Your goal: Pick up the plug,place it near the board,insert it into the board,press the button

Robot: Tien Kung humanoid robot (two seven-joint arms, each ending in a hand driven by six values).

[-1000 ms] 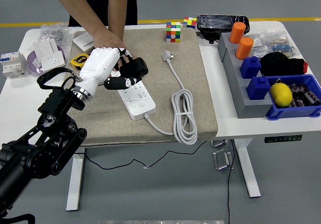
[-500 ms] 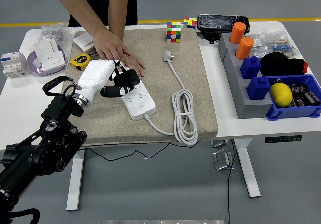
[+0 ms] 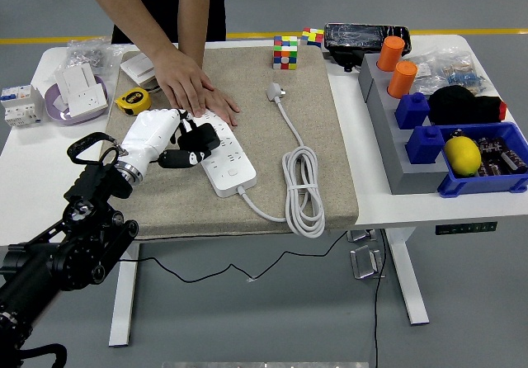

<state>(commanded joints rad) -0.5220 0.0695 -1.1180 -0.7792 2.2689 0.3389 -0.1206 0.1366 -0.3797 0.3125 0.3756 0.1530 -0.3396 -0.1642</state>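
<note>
Reaching in from the lower left, the left hand (image 3: pixel 165 139) hovering at the near-left end of the white power strip (image 3: pixel 221 154), white back turned up, black fingers (image 3: pixel 195 140) curling around a blocky black object. Slanting up behind it, the black forearm (image 3: pixel 70 244) crossing the counter (image 3: pixel 37 178) edge. Lying diagonally on the beige mat (image 3: pixel 272 137), the power strip trailing its coiled cord (image 3: pixel 303 188) toward the mat's near edge. Resting unplugged well beyond the strip, near the mat's middle-far part, the white plug (image 3: pixel 275 93) at the cord's free end. Pressing flat on the far end of the strip, a person's hand (image 3: pixel 194 90) coming down from the far side. Sitting just left of that hand, a yellow tape measure (image 3: pixel 132 100).
</note>
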